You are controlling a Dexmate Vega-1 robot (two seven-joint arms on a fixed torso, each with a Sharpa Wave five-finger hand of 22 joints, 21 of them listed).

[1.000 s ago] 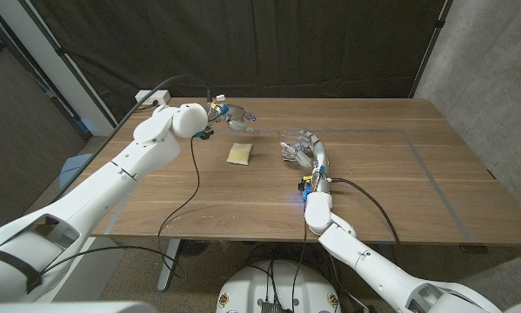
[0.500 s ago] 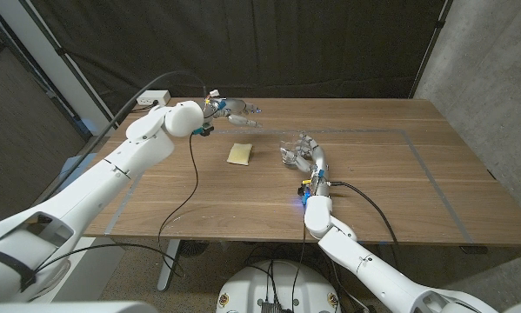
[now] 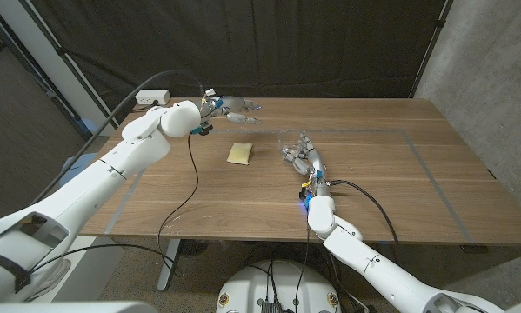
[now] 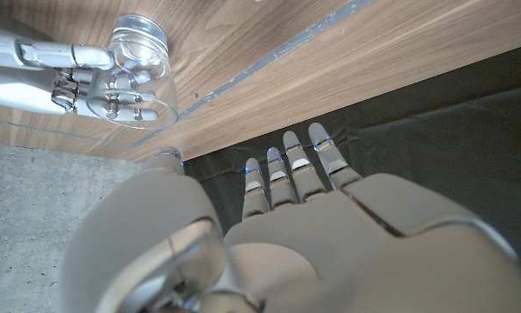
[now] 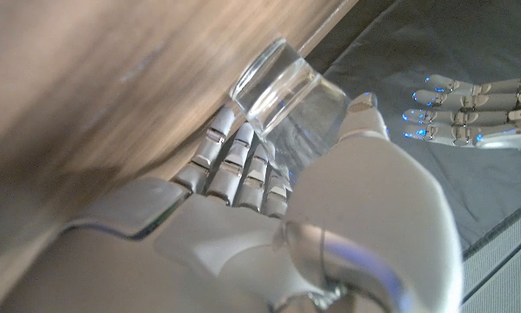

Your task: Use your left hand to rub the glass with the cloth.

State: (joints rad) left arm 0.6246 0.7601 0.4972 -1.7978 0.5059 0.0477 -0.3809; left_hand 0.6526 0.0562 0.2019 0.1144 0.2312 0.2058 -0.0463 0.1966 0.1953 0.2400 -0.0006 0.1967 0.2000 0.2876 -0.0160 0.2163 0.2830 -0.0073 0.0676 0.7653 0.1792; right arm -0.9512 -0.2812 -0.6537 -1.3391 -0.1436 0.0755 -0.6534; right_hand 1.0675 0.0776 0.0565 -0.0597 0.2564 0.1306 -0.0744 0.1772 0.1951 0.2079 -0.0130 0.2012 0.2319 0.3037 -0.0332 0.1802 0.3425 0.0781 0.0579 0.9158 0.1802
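Observation:
The small yellow cloth (image 3: 240,154) lies flat on the wooden table (image 3: 390,187), left of centre, with nothing touching it. My left hand (image 3: 235,109) hovers beyond it near the table's far edge, fingers stretched out and apart, holding nothing; its fingers (image 4: 288,171) point right, along the table's far edge. The clear glass (image 3: 290,141) is right of the cloth, gripped by my right hand (image 3: 304,156). Its fingers (image 5: 239,161) wrap one side of the glass (image 5: 282,90) and the thumb the other. The glass (image 4: 138,69) appears tilted, mouth toward the left wrist camera.
A white power strip (image 3: 153,97) sits at the table's far left corner. A grey tape line (image 3: 421,155) marks a rectangle on the right half. A black curtain hangs behind the table and a concrete wall stands on the right.
My left hand has risen slightly near the far edge, its fingers levelling out. The right forearm has shifted slightly while keeping its hold on the glass.

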